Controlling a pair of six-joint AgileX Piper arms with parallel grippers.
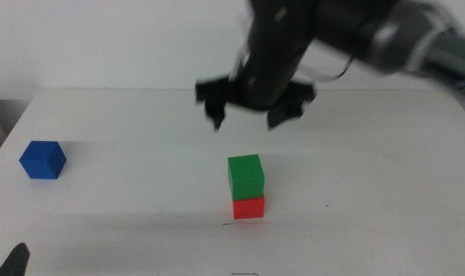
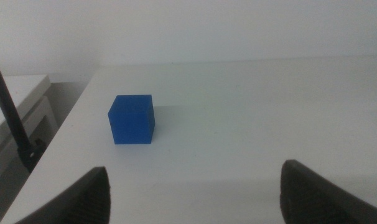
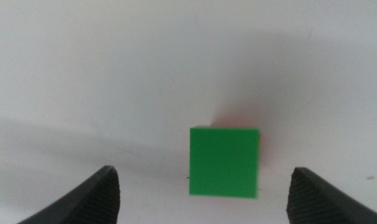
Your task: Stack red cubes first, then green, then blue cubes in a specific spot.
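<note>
The green cube (image 1: 246, 175) rests on the red cube (image 1: 248, 207) near the table's middle, beside a thin dark line (image 1: 234, 224) on the white top. From above, the right wrist view shows the green cube (image 3: 224, 161) with a sliver of the red cube (image 3: 238, 121) at its edge. My right gripper (image 1: 248, 115) hovers open above and behind the stack, empty. The blue cube (image 1: 43, 159) sits alone at the far left. In the left wrist view the blue cube (image 2: 132, 119) lies ahead of my open left gripper (image 2: 195, 193), which waits at the bottom left corner (image 1: 14, 261).
A second short dark mark (image 1: 245, 274) shows at the table's front edge. The table's left edge (image 2: 70, 118) runs close to the blue cube, with a dark pole (image 2: 11, 118) and a pale shelf beyond it.
</note>
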